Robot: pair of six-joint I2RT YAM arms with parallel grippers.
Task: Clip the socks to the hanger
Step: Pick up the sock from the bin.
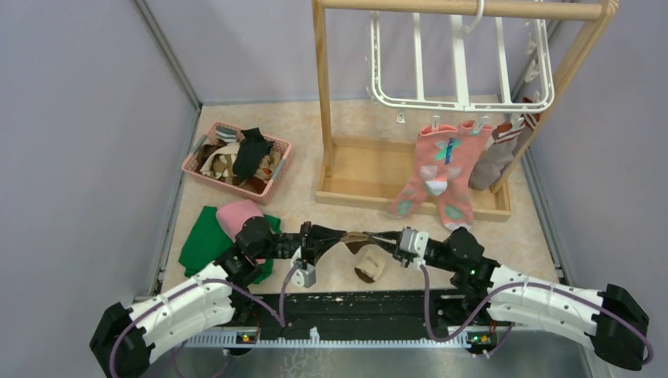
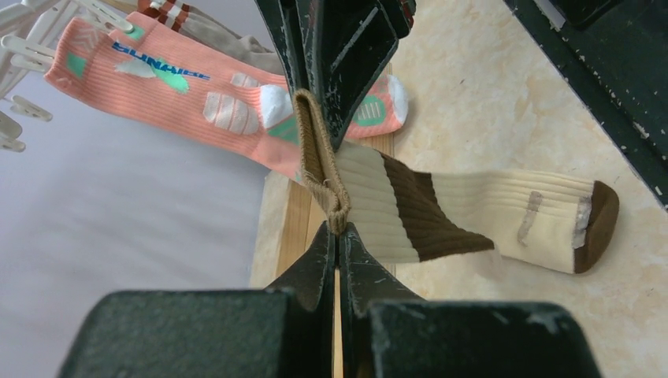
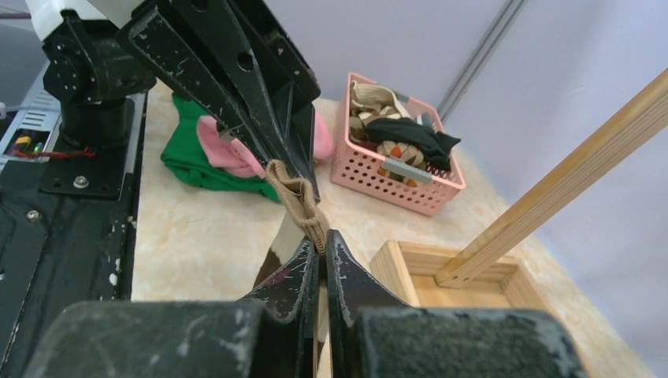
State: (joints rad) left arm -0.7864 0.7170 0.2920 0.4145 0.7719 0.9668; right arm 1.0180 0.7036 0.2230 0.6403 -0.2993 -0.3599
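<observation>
A: Item: brown-cream striped sock (image 2: pixel 441 213). Where do we hold it?
B: By its cuff, near the front edge of the table (image 1: pixel 520 236); our left gripper (image 2: pixel 339 232) and right gripper (image 3: pixel 321 244) both pinch it tight.

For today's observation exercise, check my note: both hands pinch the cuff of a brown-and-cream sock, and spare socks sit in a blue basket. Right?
The basket is pink, not blue; the top view shows it. The left hand and right hand do pinch the cuff of the brown-and-cream sock.
</observation>
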